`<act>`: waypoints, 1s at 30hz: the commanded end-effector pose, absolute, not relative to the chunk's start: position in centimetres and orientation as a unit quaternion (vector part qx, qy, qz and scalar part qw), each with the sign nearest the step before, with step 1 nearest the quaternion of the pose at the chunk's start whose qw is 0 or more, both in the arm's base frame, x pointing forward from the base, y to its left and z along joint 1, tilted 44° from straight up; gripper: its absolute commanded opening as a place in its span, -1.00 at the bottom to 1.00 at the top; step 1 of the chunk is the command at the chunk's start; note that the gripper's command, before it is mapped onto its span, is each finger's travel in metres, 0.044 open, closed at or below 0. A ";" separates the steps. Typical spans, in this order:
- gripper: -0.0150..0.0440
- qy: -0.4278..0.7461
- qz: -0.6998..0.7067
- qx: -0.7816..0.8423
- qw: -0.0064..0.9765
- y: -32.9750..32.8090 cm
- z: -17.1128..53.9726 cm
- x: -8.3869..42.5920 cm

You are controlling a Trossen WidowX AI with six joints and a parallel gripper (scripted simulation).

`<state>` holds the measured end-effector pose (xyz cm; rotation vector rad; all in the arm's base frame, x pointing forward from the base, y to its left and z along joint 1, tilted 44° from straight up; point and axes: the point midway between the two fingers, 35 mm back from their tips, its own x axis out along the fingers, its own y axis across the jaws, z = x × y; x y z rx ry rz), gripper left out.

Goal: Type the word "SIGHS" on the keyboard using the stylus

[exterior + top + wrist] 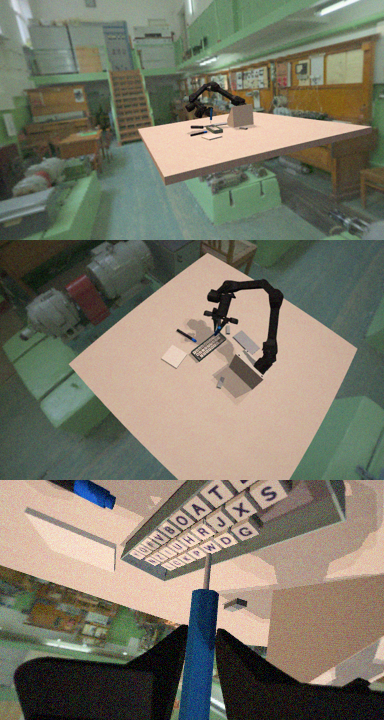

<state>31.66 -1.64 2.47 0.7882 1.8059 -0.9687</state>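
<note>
The keyboard (pixel 193 355) (pixel 218 131) (pixel 300 527) lies flat on the desk, with pale lettered keys in three rows. In the wrist view, the S key (pixel 269 493) is at the right end of the middle row, and the G key (pixel 245 531) ends the row below. My gripper (pixel 218 326) (pixel 201 633) is shut on the blue stylus (pixel 218 330) (pixel 210 114) (pixel 202 650), over the keyboard's far right end in the top view. The stylus points down, nearly upright in the exterior view. Its thin metal tip (pixel 207 570) overlaps the W key in the wrist view; contact cannot be told.
A black pen with a blue end (pixel 185 335) (pixel 198 133) (pixel 92 492) and a pale pad (pixel 174 356) (pixel 211 136) (pixel 75 542) lie beside the keyboard. A black marker (pixel 196 127), a grey plate (pixel 245 341), a small grey block (pixel 220 382) and an upright panel (pixel 245 371) (pixel 243 116) stand or lie nearby.
</note>
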 end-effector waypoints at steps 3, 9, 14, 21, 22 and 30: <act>-0.49 0.715 -0.432 0.383 0.395 -3.4 5.6 31.5; -0.49 0.714 -0.433 0.385 0.393 -3.4 5.7 31.5; -0.49 0.714 -0.433 0.385 0.393 -4.7 4.4 31.4; -0.49 0.714 -0.433 0.384 0.393 -5.9 3.2 31.3; -0.49 0.714 -0.433 0.384 0.393 -5.9 3.2 31.3; -0.49 0.714 -0.433 0.384 0.393 -5.9 3.2 31.3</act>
